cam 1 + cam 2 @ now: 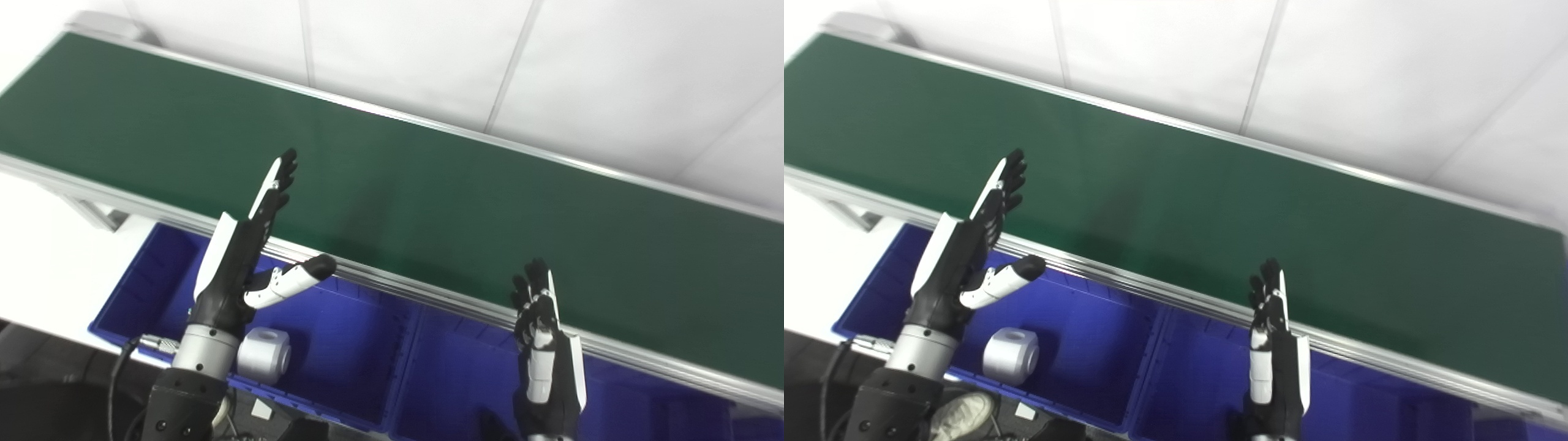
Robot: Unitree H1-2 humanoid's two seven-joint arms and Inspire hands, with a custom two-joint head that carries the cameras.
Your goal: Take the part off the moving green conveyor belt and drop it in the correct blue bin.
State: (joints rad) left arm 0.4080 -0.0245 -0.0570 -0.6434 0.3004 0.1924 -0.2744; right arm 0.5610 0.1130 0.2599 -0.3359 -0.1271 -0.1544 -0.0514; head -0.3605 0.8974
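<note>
Left eye view: a green conveyor belt point(429, 202) is seen running diagonally from far left to near right, with no part carried on its visible stretch. The left hand point(245, 257) is raised over the near rail, fingers straight and spread, thumb stuck out, nothing held. Below it, a grey cylindrical part point(264, 355) is seen lying in the left blue bin point(367, 367), so a drop appears already made. The right hand point(542, 343) is held upright, edge-on; its fingers look extended and empty, though this angle makes that uncertain.

Right eye view: the same layout is shown. The right blue bin point(1200, 380) is seen beside the left one, beneath the near rail, apparently empty. Both hands are probably poised near the belt so an arriving part can be met quickly.
</note>
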